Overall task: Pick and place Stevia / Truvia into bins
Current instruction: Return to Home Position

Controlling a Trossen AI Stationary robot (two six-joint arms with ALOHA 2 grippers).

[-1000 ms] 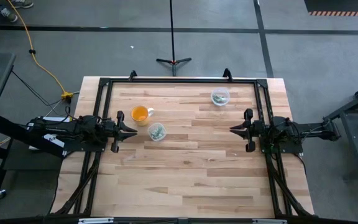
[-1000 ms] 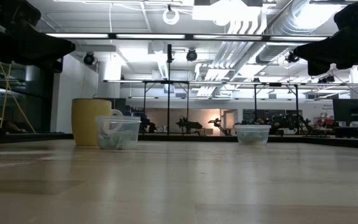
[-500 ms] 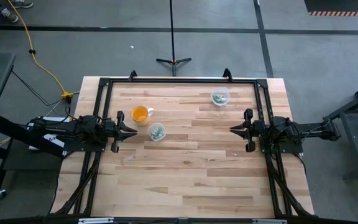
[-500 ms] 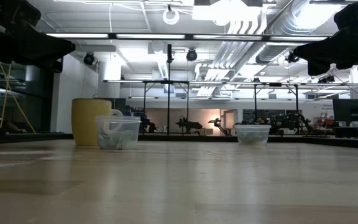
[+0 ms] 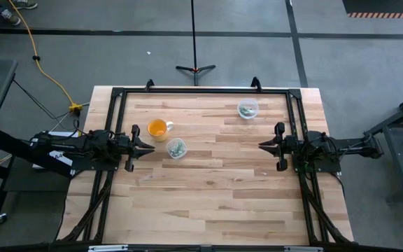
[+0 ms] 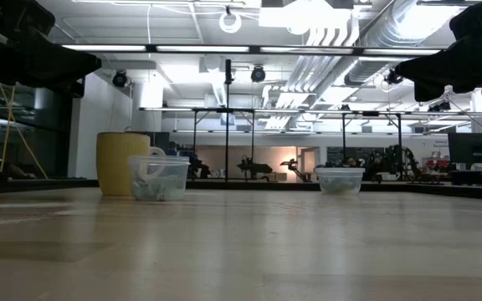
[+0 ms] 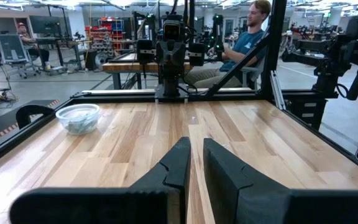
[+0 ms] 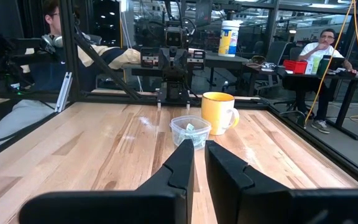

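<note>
Watching remotely, I find nothing altered on the table (image 5: 208, 203) across the last second. The left gripper (image 5: 152, 148) and the right gripper (image 5: 260, 146) show no shift from their places at the two side edges, fingers drawn close together with nothing between them. Neither of the clear cups (image 5: 177, 148), the packets (image 5: 248, 109) in them, nor the orange cup (image 5: 157, 129) has moved. The one difference I catch is in the low view: some dark shapes (image 6: 396, 157) far back in the room look slightly altered, though I cannot tell what they are.

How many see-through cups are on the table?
2. One clear cup sits beside the orange mug, near the left gripper; the other stands by the far edge, nearer the right gripper.
</note>
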